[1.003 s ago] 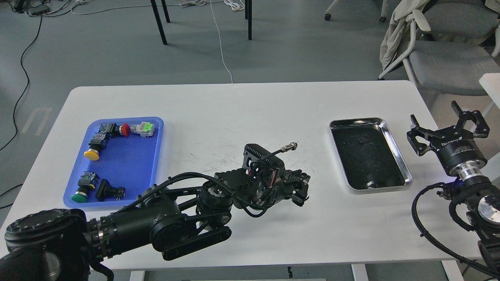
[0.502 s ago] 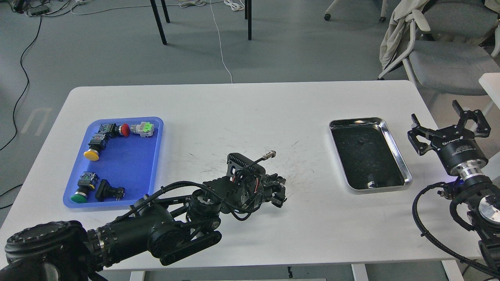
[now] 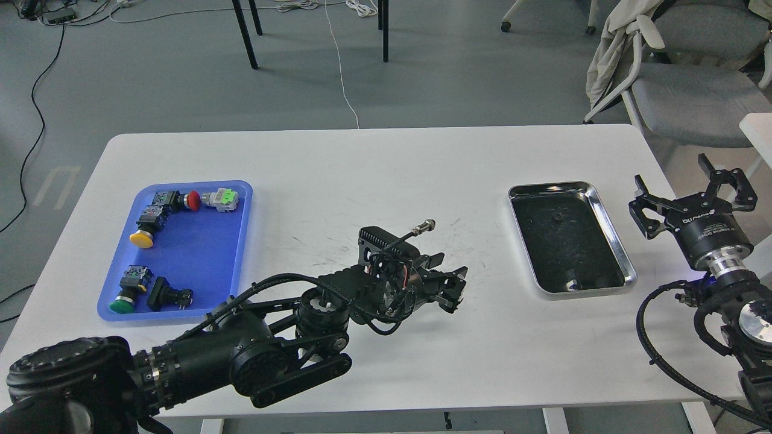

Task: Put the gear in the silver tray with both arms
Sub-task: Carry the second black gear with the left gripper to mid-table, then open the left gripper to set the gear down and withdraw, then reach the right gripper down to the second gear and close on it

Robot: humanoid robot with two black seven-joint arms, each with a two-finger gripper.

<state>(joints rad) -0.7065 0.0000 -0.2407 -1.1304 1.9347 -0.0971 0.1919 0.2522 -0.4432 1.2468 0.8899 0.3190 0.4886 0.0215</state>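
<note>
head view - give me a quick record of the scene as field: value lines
table: white
silver tray: right side of table, empty
blue tray: left side of table, holds several push-button switches
left gripper: over table centre, too dark to tell if open or holding anything
right gripper: past table's right edge, beside silver tray, fingers spread, empty

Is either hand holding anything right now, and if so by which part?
Right hand is open and empty. Left hand is too dark to tell.
</note>
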